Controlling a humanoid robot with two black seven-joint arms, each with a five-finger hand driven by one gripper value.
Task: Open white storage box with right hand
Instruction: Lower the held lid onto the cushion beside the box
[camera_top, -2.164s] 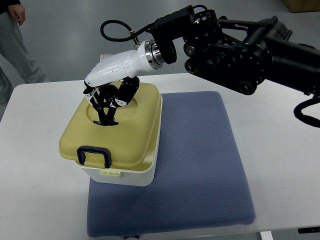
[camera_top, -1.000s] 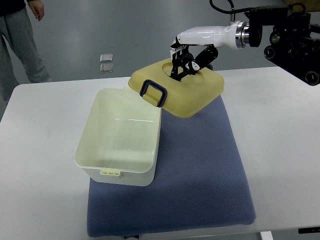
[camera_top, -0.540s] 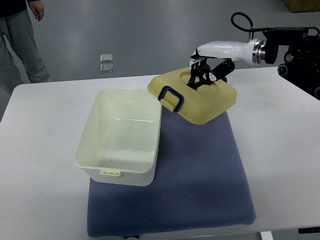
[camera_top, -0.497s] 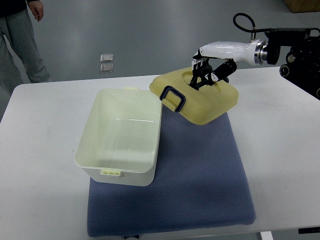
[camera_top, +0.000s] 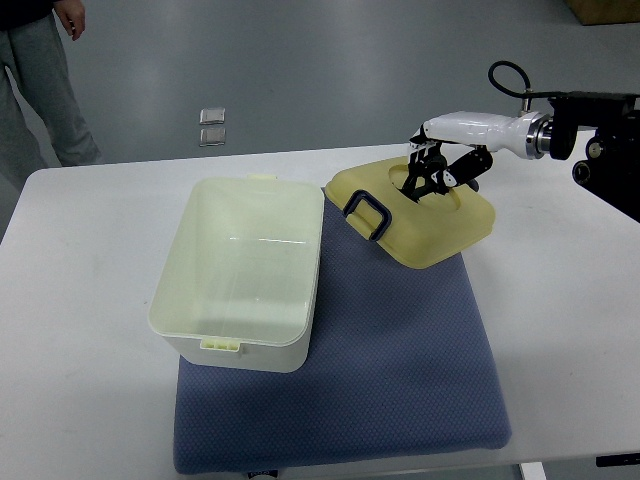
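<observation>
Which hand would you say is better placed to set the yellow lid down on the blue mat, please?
The right hand: its fingers already grip the yellow plastic lid in its round recess, above the blue padded mat's far right corner. No left arm is in view.

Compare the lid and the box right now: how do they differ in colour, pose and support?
The lid is a deeper yellow; the box is paler, cream-white. The lid is tilted and gripped by the right robot hand at its round recess; the box sits level and untouched, partly on the blue mat. The lid carries a dark handle; the box shows a small front latch tab and an open, empty inside. Both are rounded rectangles of matching outline.
</observation>
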